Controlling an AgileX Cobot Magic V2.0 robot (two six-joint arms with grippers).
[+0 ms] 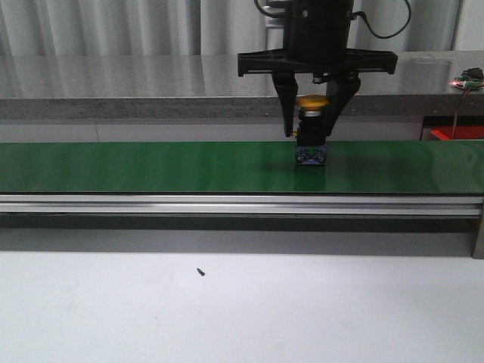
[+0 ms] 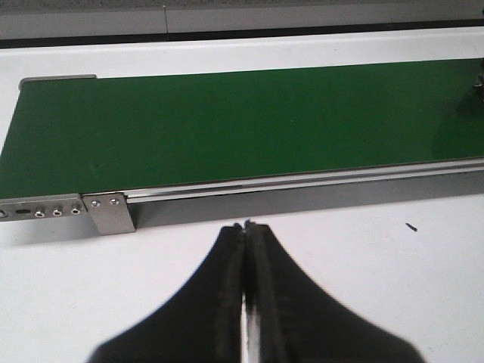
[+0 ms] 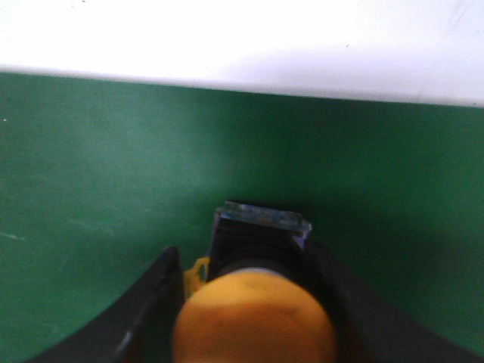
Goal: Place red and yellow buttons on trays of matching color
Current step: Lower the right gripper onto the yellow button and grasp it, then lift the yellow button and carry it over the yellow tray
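our right gripper [image 1: 311, 130] pinched the yellow-capped black plastic button [image 1: 311, 132] at twelve o'clock on the green belt [image 1: 151, 166]. our left gripper [image 2: 246, 261] sat pressed together. we judged a shallow grip could let it topple.

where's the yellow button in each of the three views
Front view: yellow button right of centre, standing on the green belt, between the right end effector fingers.
Left wrist view: not in it; only the belt and the shut left end effector.
Right wrist view: bottom centre, cap toward the camera.
Shared landmark: the green belt.
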